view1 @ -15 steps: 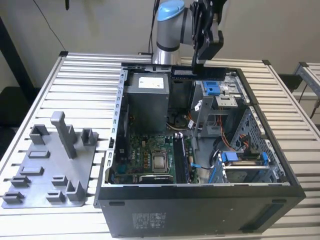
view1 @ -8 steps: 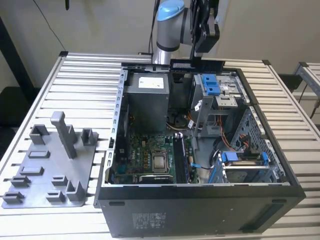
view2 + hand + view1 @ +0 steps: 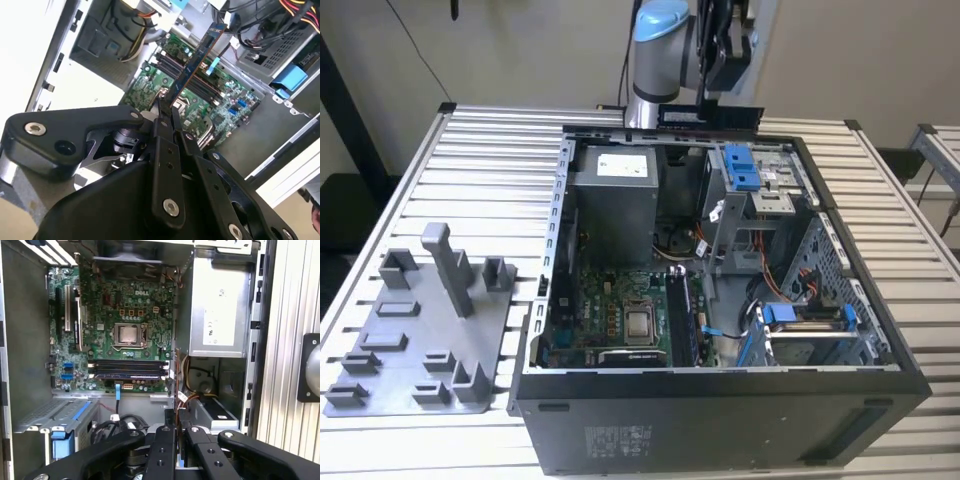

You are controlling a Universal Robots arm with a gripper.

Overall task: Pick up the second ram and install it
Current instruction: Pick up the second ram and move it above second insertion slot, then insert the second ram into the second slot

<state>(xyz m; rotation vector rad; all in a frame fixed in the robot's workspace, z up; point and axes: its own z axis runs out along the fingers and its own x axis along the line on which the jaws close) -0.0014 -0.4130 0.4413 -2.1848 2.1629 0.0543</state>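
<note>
My gripper (image 3: 705, 106) hangs above the far rim of the open computer case (image 3: 570, 260), shut on the second ram (image 3: 715, 117). In the exterior view the ram is a dark narrow stick held level. The second wrist view shows the ram (image 3: 197, 57) as a dark blue board sticking out from between the black fingers (image 3: 161, 117), over the green motherboard (image 3: 150, 85). In the first wrist view the gripper (image 3: 178, 432) sits over the case's inside, and the memory slots (image 3: 127, 369) lie beside the processor (image 3: 129, 334). One slot looks filled by a stick.
A grey plastic holder tray (image 3: 380, 375) with upright posts lies on the slatted table at the exterior view's left. Inside the case are the power supply (image 3: 615, 200), blue-tabbed drive cages (image 3: 745, 170) and loose cables (image 3: 770, 270).
</note>
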